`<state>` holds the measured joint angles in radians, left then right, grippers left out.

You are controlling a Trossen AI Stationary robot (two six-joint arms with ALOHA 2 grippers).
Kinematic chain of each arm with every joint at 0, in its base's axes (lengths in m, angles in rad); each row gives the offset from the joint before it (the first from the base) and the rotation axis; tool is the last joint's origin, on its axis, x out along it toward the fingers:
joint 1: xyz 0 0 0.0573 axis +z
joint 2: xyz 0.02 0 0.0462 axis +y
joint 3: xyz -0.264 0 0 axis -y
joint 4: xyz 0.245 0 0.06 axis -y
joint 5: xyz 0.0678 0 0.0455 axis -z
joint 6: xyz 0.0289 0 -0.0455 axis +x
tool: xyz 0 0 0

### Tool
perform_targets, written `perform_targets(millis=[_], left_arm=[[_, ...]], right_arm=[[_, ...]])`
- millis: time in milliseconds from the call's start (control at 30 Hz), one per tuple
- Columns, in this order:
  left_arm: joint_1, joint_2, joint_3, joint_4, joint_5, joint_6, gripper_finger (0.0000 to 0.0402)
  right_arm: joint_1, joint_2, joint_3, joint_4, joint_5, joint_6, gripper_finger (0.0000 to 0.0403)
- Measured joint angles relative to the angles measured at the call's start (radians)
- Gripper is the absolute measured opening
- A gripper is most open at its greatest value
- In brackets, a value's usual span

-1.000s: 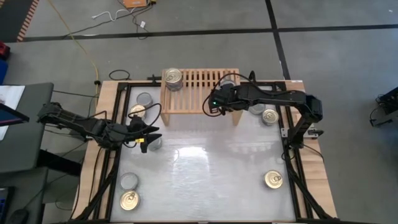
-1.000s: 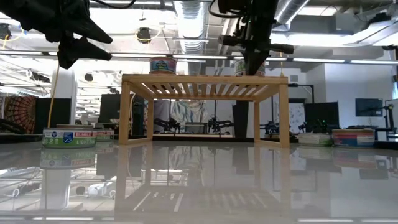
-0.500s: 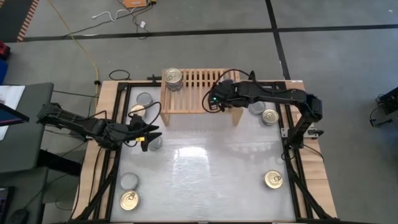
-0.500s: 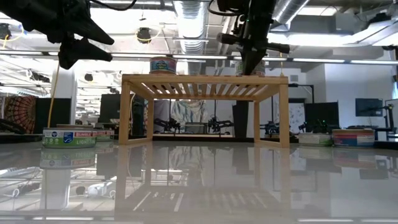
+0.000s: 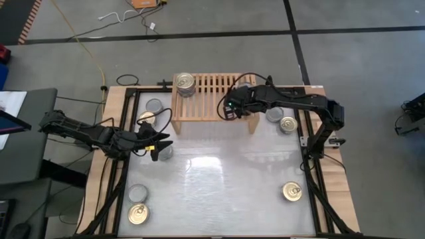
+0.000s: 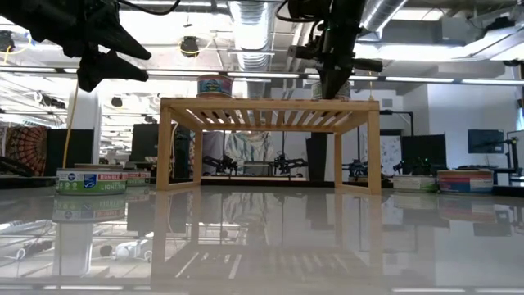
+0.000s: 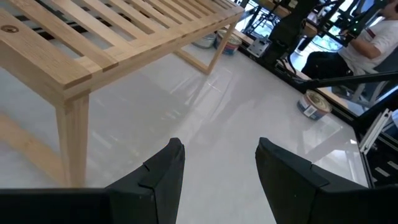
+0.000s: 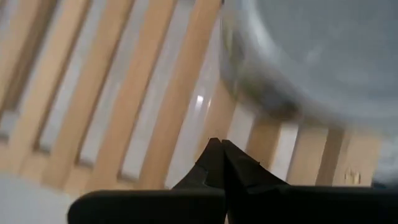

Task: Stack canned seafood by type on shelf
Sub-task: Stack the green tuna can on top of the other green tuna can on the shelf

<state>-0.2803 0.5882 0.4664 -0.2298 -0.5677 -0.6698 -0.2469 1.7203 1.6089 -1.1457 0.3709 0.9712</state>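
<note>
Little has changed in the last second. Your left gripper (image 5: 159, 143) holds the same spot well above the desk (image 5: 219, 179), just in front of the shelf's left leg. Its fingers (image 7: 166, 163) are partly open with nothing between them, and a silver-top tin (image 5: 164, 153) sits partly under it. Farther back, your right gripper (image 5: 230, 111) has only nudged along the right end of the shelf (image 5: 206, 86) and back. Its fingers (image 8: 214, 149) are pressed together on nothing, tips over the slats. A silver-grey tin (image 8: 311, 56) lies on the slats just ahead of them, not gripped.

My read: that tin is now placed on the shelf and the right arm is free. The left looks set to pick next.

Count, front of desk to back:
- Front left: one gold-top (image 5: 137, 213) and one silver-top (image 5: 137, 193).
- Front right: one gold-top (image 5: 292, 192).
- Mid left: the silver-top under the left gripper.
- Left of the shelf: one gold-top (image 5: 147, 118) and one silver-top (image 5: 154, 105).
- Right of the shelf: one gold-top (image 5: 287, 124) and one silver-top (image 5: 273, 115).

That makes eight on the desk, four gold and four silver. On the shelf there is a tin or stack at the left end (image 5: 185, 84), whose height you can't tell, plus the silver one at the right end. So most of the sorting is left.
</note>
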Motion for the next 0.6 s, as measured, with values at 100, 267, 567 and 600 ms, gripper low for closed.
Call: perform_targets(millis=[100,267,567,600], left_arm=[[0.0,0.0,0.0,0.0,0.0,-0.007,0.019],[0.0,0.0,0.0,0.0,0.001,-0.008,0.019],[0.0,0.0,0.0,0.0,0.001,-0.008,0.019],[0.0,0.0,0.0,0.0,0.001,-0.008,0.019]], right_arm=[[0.014,-0.001,0.001,-0.057,0.003,0.026,0.0014],[0.018,-0.001,0.001,-0.122,0.036,0.052,0.0014],[0.028,-0.001,0.061,-0.139,0.087,0.028,0.0014],[0.028,-0.001,0.078,-0.145,0.087,0.024,0.0014]])
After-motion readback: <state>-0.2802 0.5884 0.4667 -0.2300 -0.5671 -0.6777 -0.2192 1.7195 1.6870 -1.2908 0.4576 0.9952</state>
